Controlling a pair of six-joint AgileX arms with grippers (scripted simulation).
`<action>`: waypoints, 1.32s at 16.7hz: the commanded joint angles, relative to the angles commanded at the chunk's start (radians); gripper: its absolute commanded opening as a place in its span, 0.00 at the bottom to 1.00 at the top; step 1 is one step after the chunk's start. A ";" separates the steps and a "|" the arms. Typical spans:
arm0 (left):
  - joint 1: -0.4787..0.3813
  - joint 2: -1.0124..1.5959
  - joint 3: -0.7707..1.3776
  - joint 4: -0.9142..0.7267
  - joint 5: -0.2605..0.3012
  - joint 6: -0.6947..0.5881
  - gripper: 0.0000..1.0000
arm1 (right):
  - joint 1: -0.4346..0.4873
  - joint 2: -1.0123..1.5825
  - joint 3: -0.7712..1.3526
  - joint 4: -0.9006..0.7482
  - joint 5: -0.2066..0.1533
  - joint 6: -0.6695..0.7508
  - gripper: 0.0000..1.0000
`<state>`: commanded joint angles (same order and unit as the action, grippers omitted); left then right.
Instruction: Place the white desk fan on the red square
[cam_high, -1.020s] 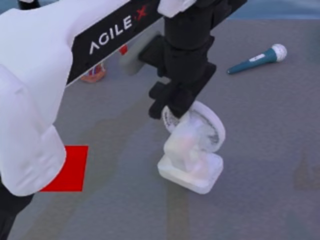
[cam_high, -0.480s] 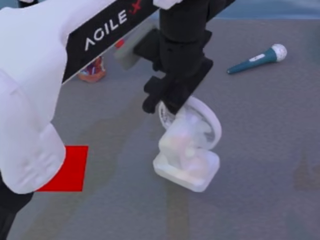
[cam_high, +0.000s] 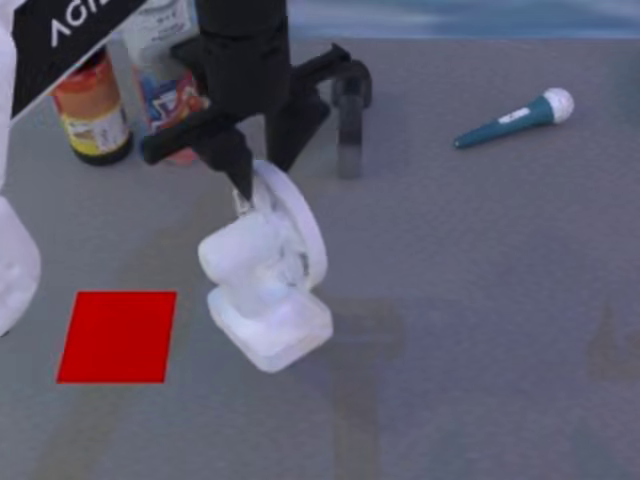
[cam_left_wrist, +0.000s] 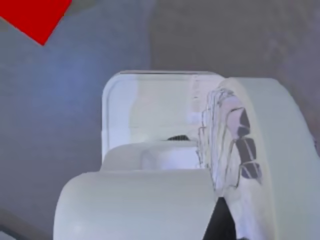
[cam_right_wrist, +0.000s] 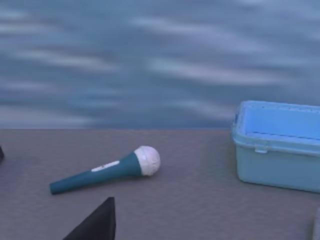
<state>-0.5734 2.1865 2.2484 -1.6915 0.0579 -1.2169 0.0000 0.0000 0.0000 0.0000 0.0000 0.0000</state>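
One arm works: the left gripper (cam_high: 250, 190) is clenched on the cage rim of the small all-white plastic desk fan (cam_high: 268, 285), left of frame centre. The flat bright red square (cam_high: 118, 336) lies just left of it, at lower left; I would keep the fan upright and square its base over the patch before letting go.

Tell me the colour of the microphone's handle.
Dark teal, with a white head: the microphone shows best in the right wrist view.

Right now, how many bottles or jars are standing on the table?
2, both at the table's far left in the top view: an orange jar, and beside it a white bottle partly behind the left arm. More may be hidden behind that arm.
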 joint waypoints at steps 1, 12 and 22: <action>0.033 -0.021 -0.023 -0.002 0.009 0.109 0.00 | 0.000 0.000 0.000 0.000 0.000 0.000 1.00; 0.338 -0.321 -0.354 0.089 0.110 1.466 0.00 | 0.000 0.000 0.000 0.000 0.000 0.000 1.00; 0.410 -0.516 -0.691 0.259 0.145 2.334 0.00 | 0.000 0.000 0.000 0.000 0.000 0.000 1.00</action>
<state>-0.1637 1.6709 1.5571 -1.4321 0.2024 1.1174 0.0000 0.0000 0.0000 0.0000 0.0000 0.0000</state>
